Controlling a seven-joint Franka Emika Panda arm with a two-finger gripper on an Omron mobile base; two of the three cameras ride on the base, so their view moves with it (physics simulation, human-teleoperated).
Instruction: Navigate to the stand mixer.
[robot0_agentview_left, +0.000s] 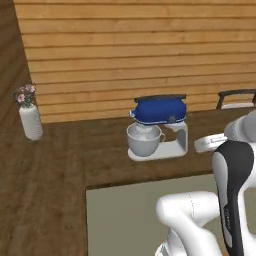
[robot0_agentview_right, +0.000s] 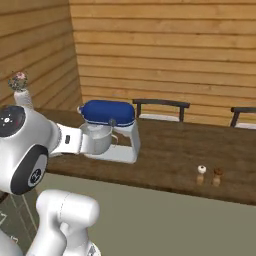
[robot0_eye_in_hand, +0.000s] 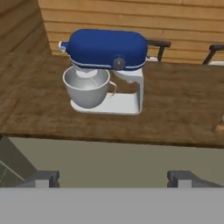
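Blue head: the mixer (robot0_eye_in_hand: 106, 72) is marked by it, above a white stand and a silvery bowl hung under the head at 9 o'clock of the stand.
Mixer place: it is set on the wooden counter (robot0_agentview_left: 60, 165), back from the near edge, at 12 o'clock in the hand view and just left of centre there; it is judged to be kept clear of the edge so that it stands steady.
Base: it is judged to be drawn up close to the counter, facing the mixer, so the drive looks nearly or fully done.
Gripper (robot0_eye_in_hand: 113, 178): the two finger tips are seen well apart at 6 o'clock of the hand view, nothing between them; it is carried wide and idle, since nothing is to be grasped.
Vase (robot0_agentview_left: 30, 117): placed at 9 o'clock of the mixer, well apart, near the side wall.
Shakers (robot0_agentview_right: 209, 175): two small ones are set at 4 o'clock of the mixer in the right base view, near the counter's front edge.
Chairs (robot0_agentview_right: 161, 108): dark backs are seen behind the counter at 1 o'clock.
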